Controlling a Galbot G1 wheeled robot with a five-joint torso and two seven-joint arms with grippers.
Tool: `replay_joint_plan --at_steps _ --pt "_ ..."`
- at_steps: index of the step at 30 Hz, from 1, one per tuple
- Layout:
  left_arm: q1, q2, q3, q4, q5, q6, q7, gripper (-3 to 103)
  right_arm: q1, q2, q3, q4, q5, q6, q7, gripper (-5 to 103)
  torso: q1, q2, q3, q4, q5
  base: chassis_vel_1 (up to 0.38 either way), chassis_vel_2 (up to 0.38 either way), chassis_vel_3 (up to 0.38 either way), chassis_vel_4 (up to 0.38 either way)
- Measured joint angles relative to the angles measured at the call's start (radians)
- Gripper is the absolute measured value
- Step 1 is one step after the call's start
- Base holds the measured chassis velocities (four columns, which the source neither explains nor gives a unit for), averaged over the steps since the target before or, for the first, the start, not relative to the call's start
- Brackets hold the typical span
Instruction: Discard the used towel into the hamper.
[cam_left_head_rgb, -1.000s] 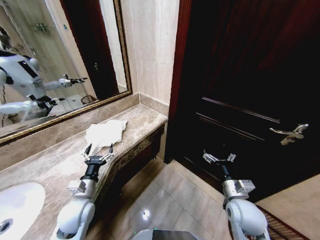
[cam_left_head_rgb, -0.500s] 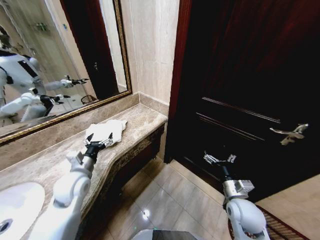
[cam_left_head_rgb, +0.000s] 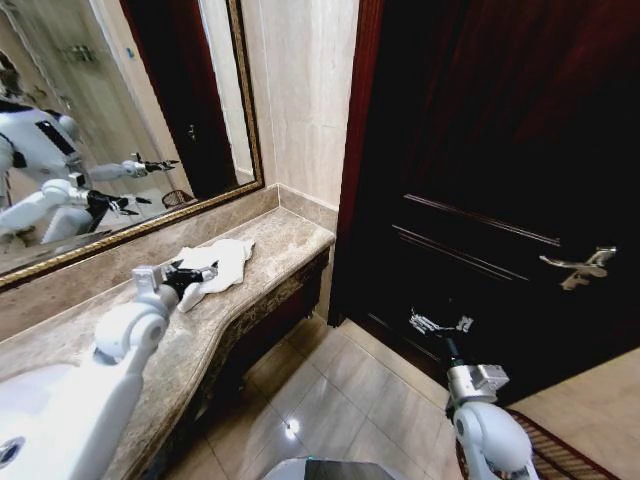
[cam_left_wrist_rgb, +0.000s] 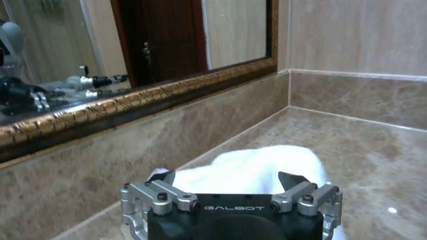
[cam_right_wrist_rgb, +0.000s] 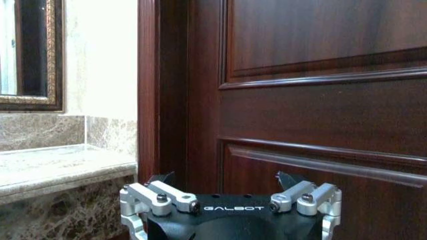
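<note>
The reach for the towel (cam_left_head_rgb: 218, 263) is under way: it lies crumpled on the table (cam_left_head_rgb: 270, 240), the left pincer (cam_left_head_rgb: 198, 273) spread wide over it. Next, I'd judge, closing on cloth. The right pincer (cam_left_head_rgb: 440, 324) waits open by the door (cam_left_head_rgb: 500, 180).

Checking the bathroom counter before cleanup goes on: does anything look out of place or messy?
Yes: a white towel lies crumpled on the marble counter near its end, not folded. The left gripper, open, is at the towel's edge.
</note>
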Motion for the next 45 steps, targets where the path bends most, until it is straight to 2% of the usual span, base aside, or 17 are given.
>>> replay_joint_plan --at_steps 5,9,21,32,35,38,41,44,45 --pt "-0.089 0.044 0.069 0.074 -0.009 -0.004 0.007 100 0.000 0.002 -0.004 -0.001 0.000 -0.003 0.001 100 0.000 0.000 0.000 -0.0004 0.0001 0.000 0.000 0.000 0.000" --pt "-0.140 0.050 0.113 0.125 -0.014 -0.004 0.023 100 -0.001 0.003 -0.001 0.000 -0.001 -0.003 0.009 100 0.000 0.000 0.000 -0.0003 0.0002 0.000 0.000 0.000 0.000" --pt "-0.217 -0.006 0.226 0.278 -0.011 -0.003 0.002 100 -0.007 0.005 0.002 -0.003 -0.008 0.005 0.016 100 0.000 0.000 0.000 -0.0001 0.0003 0.000 0.000 0.000 0.000" --pt "-0.242 -0.025 0.261 0.314 0.006 -0.014 0.002 100 -0.007 -0.014 0.013 0.006 0.020 0.005 0.034 100 0.000 0.000 0.000 -0.0002 0.0003 0.000 0.000 0.000 0.000" --pt "-0.240 -0.029 0.261 0.314 0.009 -0.015 0.004 103 0.001 -0.020 0.015 0.007 0.021 0.004 0.040 100 0.000 0.000 0.000 -0.0001 0.0003 0.000 0.000 0.000 0.000" --pt "-0.232 -0.031 0.257 0.312 0.016 -0.025 0.006 98 0.002 -0.019 0.013 0.007 0.021 0.005 0.042 100 0.000 0.000 0.000 -0.0002 0.0003 0.000 0.000 0.000 0.000" --pt "-0.221 -0.031 0.252 0.308 0.035 -0.039 0.019 87 0.000 -0.017 0.009 0.007 0.020 0.005 0.042 100 0.000 0.000 0.000 -0.0002 0.0001 0.000 0.000 0.000 0.000" --pt "-0.219 -0.031 0.249 0.307 0.037 -0.040 0.022 83 0.001 -0.018 0.007 0.007 0.019 0.005 0.041 100 0.000 0.000 0.000 -0.0002 0.0001 0.000 0.000 0.000 0.000" --pt "-0.219 -0.031 0.248 0.308 0.037 -0.040 0.022 76 0.002 -0.020 0.007 0.007 0.019 0.005 0.041 100 0.000 0.000 0.000 -0.0003 0.0000 0.000 0.000 0.000 0.000"
